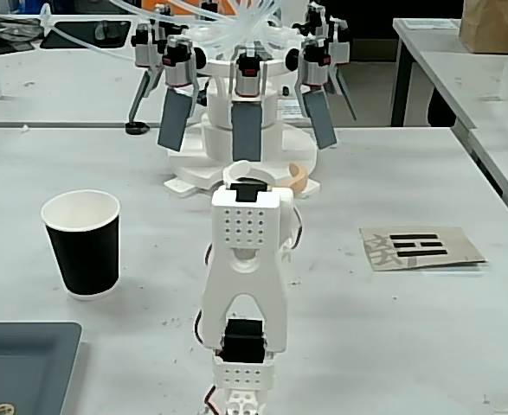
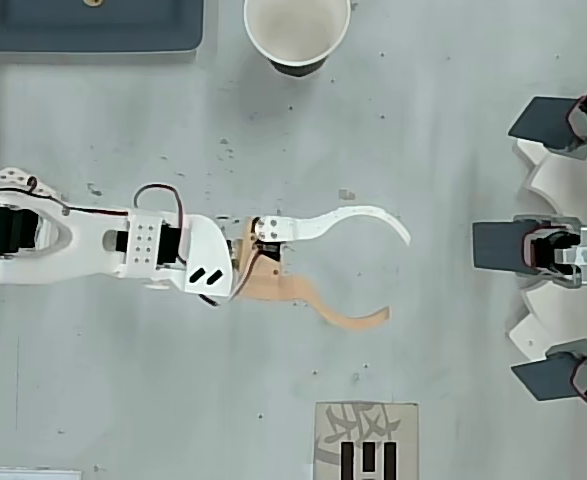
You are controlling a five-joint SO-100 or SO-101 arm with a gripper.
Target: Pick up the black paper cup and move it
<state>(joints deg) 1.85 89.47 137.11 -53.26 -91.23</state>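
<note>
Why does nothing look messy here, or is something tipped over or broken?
Nothing stands out. The black paper cup stands upright on the table, empty as far as the overhead view shows, with no spill around it. The gripper is open above the table, away from the cup. The printed card lies flat.

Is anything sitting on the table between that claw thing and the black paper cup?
No. In the overhead view, only bare, speckled grey table lies between the open gripper and the upright black paper cup.
</note>
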